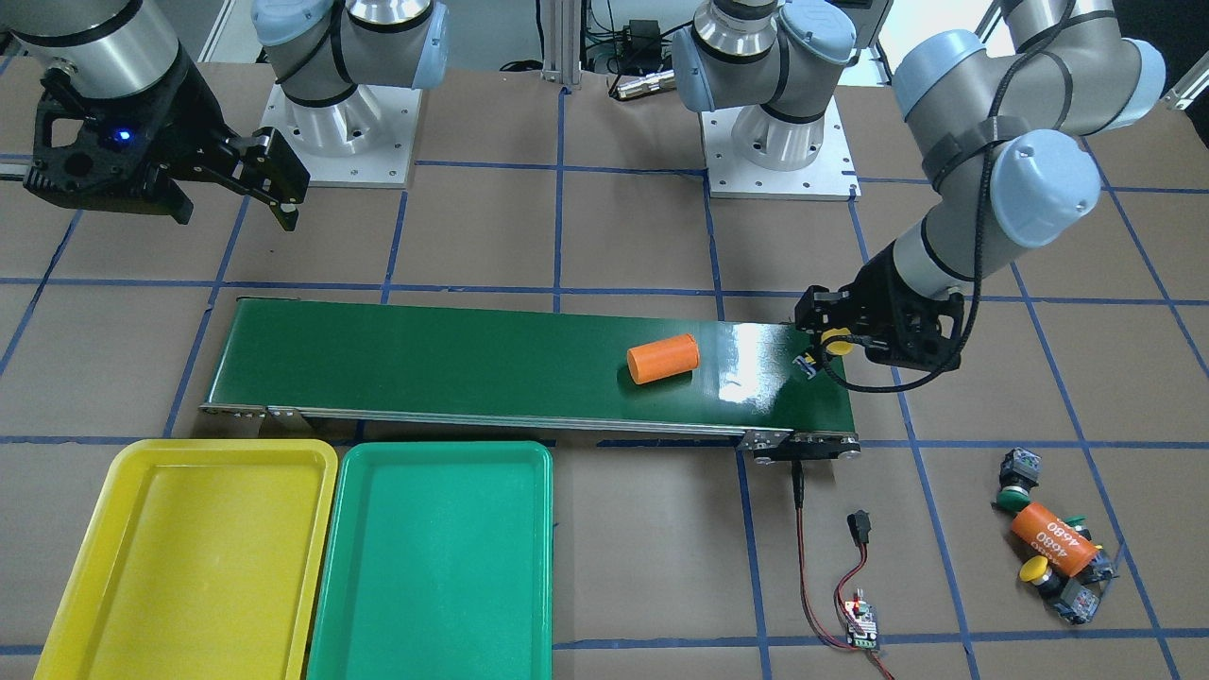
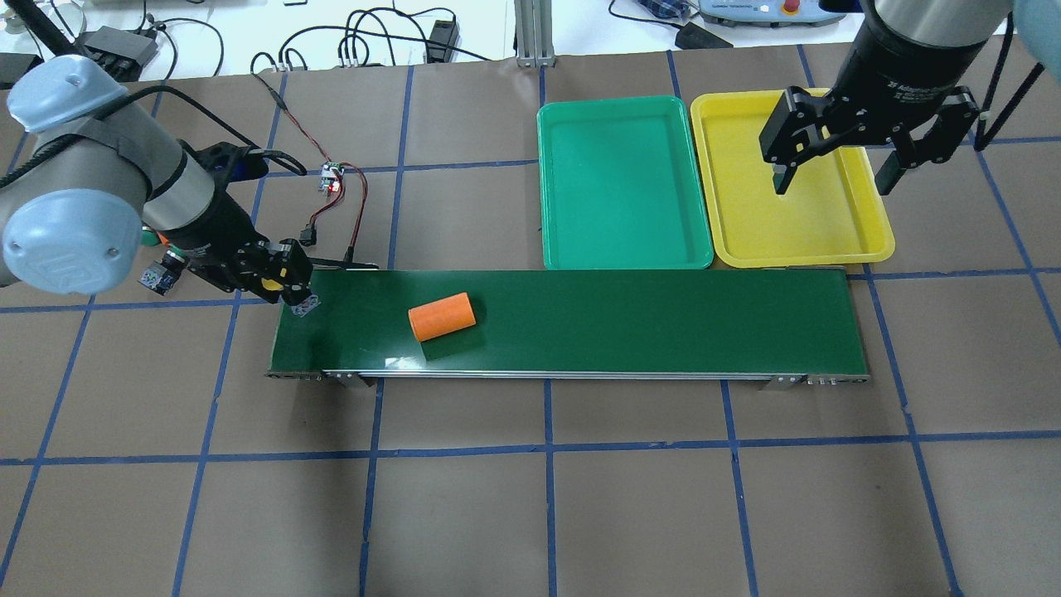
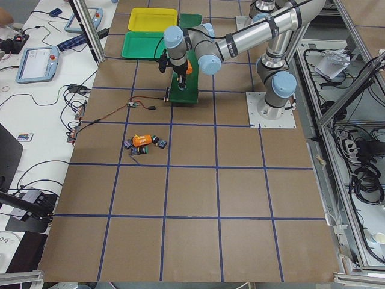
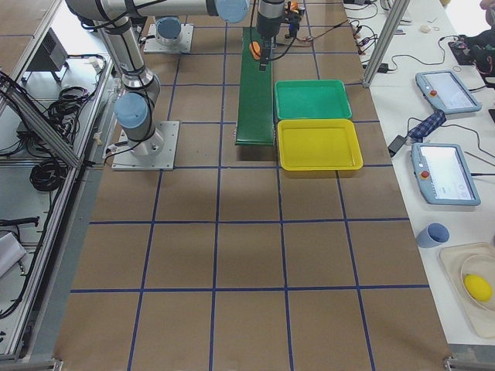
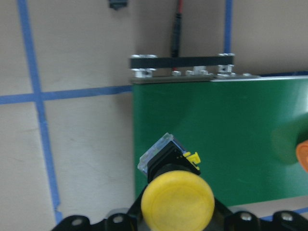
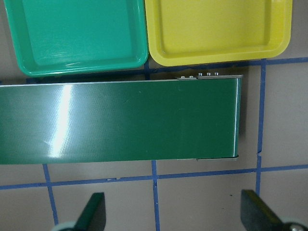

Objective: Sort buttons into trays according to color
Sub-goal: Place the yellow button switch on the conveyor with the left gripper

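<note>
**Yellow button in left pincer at belt end, trays empty**

Left gripper (image 1: 824, 342) is clamped on a yellow button (image 5: 178, 204), low over the conveyor belt (image 1: 472, 364) at its end nearest the bench's left edge. Contact with the belt: cannot tell. An orange cylinder (image 1: 663, 359) lies further along the belt. Right gripper (image 2: 833, 162) hangs high toward the right edge, fingers apart, empty. Yellow tray (image 1: 189, 557) and green tray (image 1: 430, 557), side by side by the operators' edge, hold nothing. Judged barely started: nothing delivered. A green-capped button (image 1: 1017, 480), a yellow-capped button (image 1: 1039, 571) and a "4680" cylinder (image 1: 1056, 538) sit clustered near the left operators' corner.

Glossy belt (image 1: 472, 364), plastic yellow tray (image 1: 189, 557), matt tabletop (image 1: 633, 236)
</note>
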Tool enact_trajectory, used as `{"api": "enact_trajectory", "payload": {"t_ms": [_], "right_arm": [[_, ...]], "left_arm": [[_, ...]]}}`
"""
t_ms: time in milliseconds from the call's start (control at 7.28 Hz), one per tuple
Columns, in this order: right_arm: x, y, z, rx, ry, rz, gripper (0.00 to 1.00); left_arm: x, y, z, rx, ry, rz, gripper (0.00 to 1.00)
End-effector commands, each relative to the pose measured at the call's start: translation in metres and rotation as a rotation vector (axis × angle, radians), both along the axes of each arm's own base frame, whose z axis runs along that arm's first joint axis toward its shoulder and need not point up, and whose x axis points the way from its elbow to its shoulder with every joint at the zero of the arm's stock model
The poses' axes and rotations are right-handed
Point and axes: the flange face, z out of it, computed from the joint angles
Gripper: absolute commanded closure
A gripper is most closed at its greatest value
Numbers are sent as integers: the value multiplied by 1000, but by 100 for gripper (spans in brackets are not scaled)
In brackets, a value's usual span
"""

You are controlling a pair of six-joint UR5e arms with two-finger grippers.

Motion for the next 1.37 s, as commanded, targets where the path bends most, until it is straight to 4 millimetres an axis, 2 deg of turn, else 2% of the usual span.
{"api": "enact_trajectory", "payload": {"t_ms": [0, 137, 275, 412, 550, 687, 824, 962, 1099, 1237], "right_arm": [[0, 0, 0, 0, 0, 0, 0], [0, 0, 2, -1, 2, 0, 0], [0, 4, 2, 32, 1, -2, 0], [0, 4, 4, 34, 1, -2, 0], [-3, 4, 4, 37, 1, -8, 0], [-11, 5, 4, 53, -2, -25, 0], [-13, 7, 3, 73, -4, -32, 0], [-13, 7, 2, 78, -6, -33, 0], [-14, 7, 2, 78, -5, -31, 0], [-13, 7, 2, 76, -6, -29, 0]], "left_arm": [[-17, 1, -22, 3, -5, -17, 100], [-18, 2, -27, 10, -2, -18, 100], [-18, 2, -29, 10, -2, -15, 78], [-21, 1, -33, 15, 6, -11, 1], [-26, 2, -34, 16, 6, -20, 0], [-31, 4, -13, -17, -4, -2, 0], [-28, 3, 17, -59, -15, 3, 0], [-17, -6, 35, -62, -22, 19, 0], [8, -30, 42, -79, -49, 45, 0], [42, -53, 42, -69, -135, 84, 0]]}}
